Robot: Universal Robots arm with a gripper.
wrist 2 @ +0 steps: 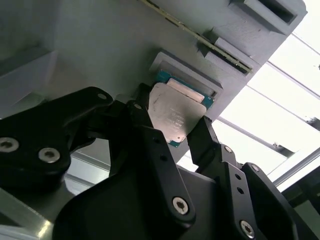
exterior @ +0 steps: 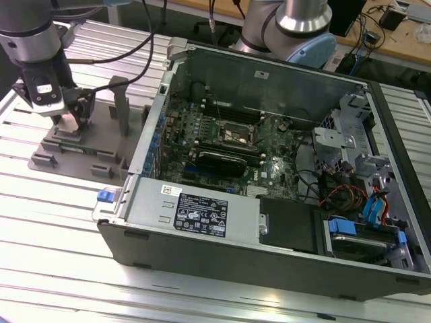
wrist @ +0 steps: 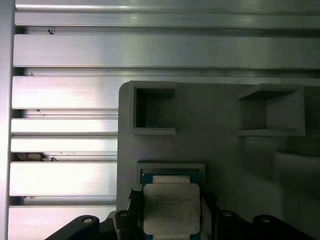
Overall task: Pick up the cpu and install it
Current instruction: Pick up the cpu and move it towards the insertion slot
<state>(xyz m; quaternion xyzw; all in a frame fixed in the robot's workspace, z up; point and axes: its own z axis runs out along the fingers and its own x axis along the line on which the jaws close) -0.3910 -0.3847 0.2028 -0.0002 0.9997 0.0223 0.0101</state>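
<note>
Over the grey fixture (wrist: 215, 145) at the exterior view's left, the gripper (wrist 2: 172, 122) clamps the cpu (wrist: 171, 207) by two opposite edges, likely to keep it level, at or just above its pocket, well apart from the case's (exterior: 202, 215) socket (exterior: 237, 133).

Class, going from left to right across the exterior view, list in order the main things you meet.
pincer → grey fixture's upright post → processor socket → blue drive latches
</note>
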